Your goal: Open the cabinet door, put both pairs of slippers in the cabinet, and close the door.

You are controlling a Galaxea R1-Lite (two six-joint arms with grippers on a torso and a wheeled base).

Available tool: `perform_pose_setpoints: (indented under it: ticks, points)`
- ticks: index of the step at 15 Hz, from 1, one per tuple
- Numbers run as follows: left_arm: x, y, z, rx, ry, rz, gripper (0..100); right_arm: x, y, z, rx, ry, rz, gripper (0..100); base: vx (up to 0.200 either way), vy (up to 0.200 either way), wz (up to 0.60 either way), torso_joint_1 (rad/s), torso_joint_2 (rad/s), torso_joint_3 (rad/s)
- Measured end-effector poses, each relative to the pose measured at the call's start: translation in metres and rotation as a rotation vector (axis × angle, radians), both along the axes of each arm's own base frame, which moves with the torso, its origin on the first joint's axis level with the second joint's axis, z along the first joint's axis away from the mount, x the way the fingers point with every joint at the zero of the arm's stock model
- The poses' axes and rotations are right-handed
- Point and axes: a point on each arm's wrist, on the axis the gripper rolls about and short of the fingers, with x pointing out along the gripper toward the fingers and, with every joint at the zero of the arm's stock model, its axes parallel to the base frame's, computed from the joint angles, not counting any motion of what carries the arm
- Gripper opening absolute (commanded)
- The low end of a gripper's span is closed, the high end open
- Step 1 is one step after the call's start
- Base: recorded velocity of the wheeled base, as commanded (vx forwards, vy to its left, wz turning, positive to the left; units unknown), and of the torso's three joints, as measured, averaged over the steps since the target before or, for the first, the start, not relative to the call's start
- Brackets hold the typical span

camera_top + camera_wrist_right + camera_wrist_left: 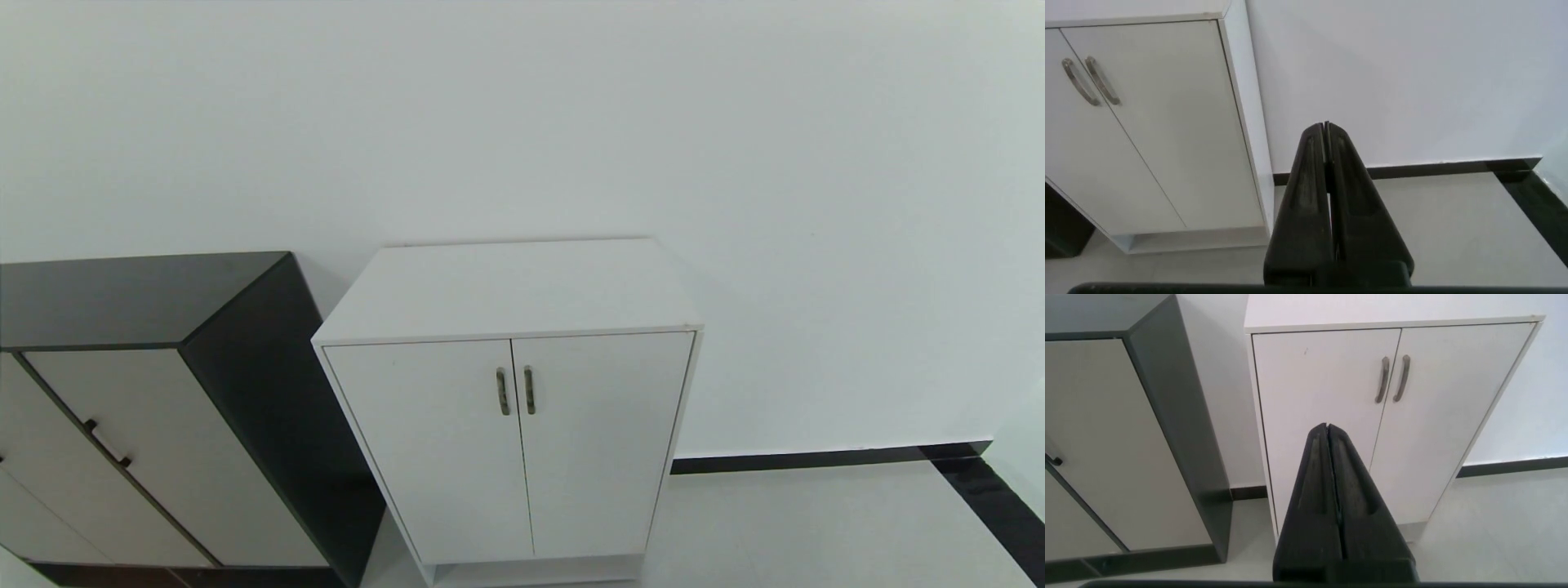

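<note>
A white two-door cabinet (506,408) stands against the wall, both doors closed, with two metal handles (516,390) side by side at the centre seam. In the left wrist view the cabinet (1388,416) lies ahead, and my left gripper (1327,433) is shut with nothing in it, well short of the doors. My right gripper (1326,131) is shut and empty too, off the cabinet's right side (1245,122), over the floor.
A black cabinet with pale doors (147,408) stands close beside the white one, on its left. Light floor (816,531) opens to the right, bordered by a black skirting strip (816,460) along the white wall.
</note>
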Motion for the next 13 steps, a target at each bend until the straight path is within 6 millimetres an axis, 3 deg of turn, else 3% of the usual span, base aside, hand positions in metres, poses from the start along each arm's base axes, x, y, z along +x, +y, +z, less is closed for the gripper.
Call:
perform_pose_setpoints:
  ticks: [13]
  points:
    - [0.0000, 0.0000, 0.0000, 0.000, 0.000, 0.000, 0, -0.0003, 0.0000, -0.0003, 0.004, -0.004, 0.001, 0, 0.000, 0.000, 0.00, 0.000, 0.00, 0.000]
